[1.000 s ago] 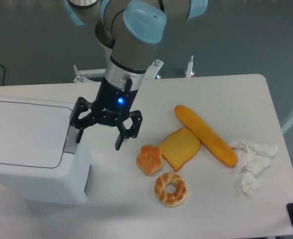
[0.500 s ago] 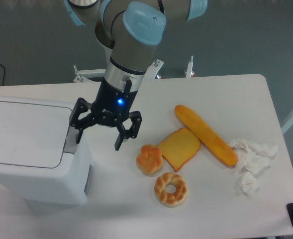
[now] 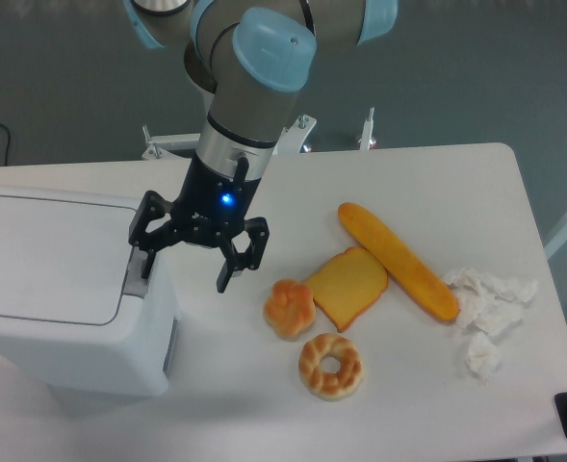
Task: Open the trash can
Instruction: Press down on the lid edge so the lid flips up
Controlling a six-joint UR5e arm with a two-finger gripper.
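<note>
Risk at this moment was judged to lie in alignment: the gripper (image 3: 189, 261) was poised at the right edge of the trash can (image 3: 66, 289), a large white boxy bin set at the near left of the table (image 3: 360, 183), with its flat lid seen closed. One finger (image 3: 145, 258) was seen over the grey push button (image 3: 137, 279) at the lid's right edge, while the other finger hung out over bare tabletop to the right. If the arm were lowered off-centre, the button might be missed and the rim struck instead, or the light bin might be shoved sideways rather than its latch released; whether contact with the button had been made could not be told from this view. Bread items lay just to the right, a round bun (image 3: 290, 308) nearest, then a toast slice (image 3: 347, 287), a ringed doughnut (image 3: 330, 366) and a long baguette (image 3: 399, 260), and any sideways sweep of the outer finger could have knocked the bun. Crumpled tissue (image 3: 485, 313) lay at the far right. The arm was angled down from the far side, wrist tilted toward the left, a blue light glowing on it. The jaws were spread wide and nothing was held between them.
</note>
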